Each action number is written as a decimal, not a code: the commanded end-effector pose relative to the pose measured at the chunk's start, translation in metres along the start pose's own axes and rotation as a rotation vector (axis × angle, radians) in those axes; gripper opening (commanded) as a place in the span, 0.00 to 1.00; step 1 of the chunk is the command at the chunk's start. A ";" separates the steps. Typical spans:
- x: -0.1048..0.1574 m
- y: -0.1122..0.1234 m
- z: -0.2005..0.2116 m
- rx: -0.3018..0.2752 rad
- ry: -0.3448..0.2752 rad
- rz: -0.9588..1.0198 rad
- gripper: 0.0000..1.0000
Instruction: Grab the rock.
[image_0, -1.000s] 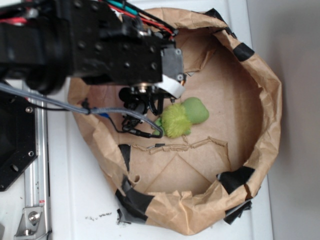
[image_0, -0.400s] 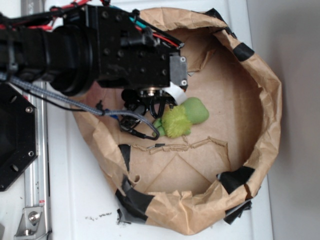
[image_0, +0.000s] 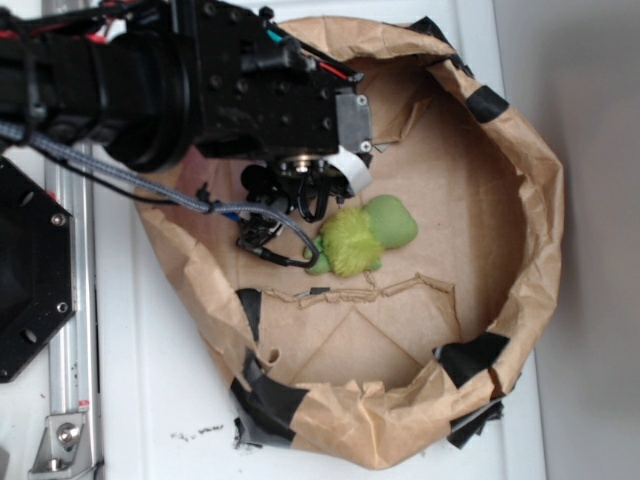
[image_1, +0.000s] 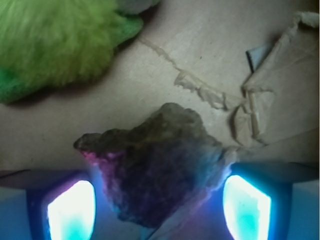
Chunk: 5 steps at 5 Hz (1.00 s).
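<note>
The rock (image_1: 160, 165), a dark brown rough chunk, lies on the brown paper floor in the wrist view. It sits between my gripper's (image_1: 160, 207) two glowing fingers (image_1: 72, 210). A gap shows on each side of it, so the jaws stand open around the rock without touching it. In the exterior view my gripper (image_0: 303, 200) points down inside the paper basin, just left of the green plush toy (image_0: 360, 235). The arm hides the rock there.
The green fuzzy plush (image_1: 60, 40) lies close beyond the rock, at the upper left of the wrist view. A crumpled brown paper wall (image_0: 520, 200) patched with black tape (image_0: 470, 358) rings the floor. A torn paper seam (image_0: 370, 292) crosses the floor. The arm's base plate (image_0: 35, 290) is at the left.
The arm has shifted a little toward the top of the exterior view. The gripper now sits slightly farther from the green plush. The plush has not moved.
</note>
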<state>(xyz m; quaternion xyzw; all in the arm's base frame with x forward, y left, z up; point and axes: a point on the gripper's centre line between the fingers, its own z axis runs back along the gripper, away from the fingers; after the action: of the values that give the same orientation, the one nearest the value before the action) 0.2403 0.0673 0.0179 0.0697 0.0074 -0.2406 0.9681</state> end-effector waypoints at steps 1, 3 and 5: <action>0.022 0.014 -0.003 0.010 -0.064 0.067 1.00; 0.024 0.011 -0.012 -0.025 -0.039 0.124 0.00; 0.021 0.010 -0.016 -0.040 -0.022 0.133 0.00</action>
<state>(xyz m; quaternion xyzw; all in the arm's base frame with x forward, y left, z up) 0.2623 0.0667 0.0119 0.0524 -0.0096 -0.1817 0.9819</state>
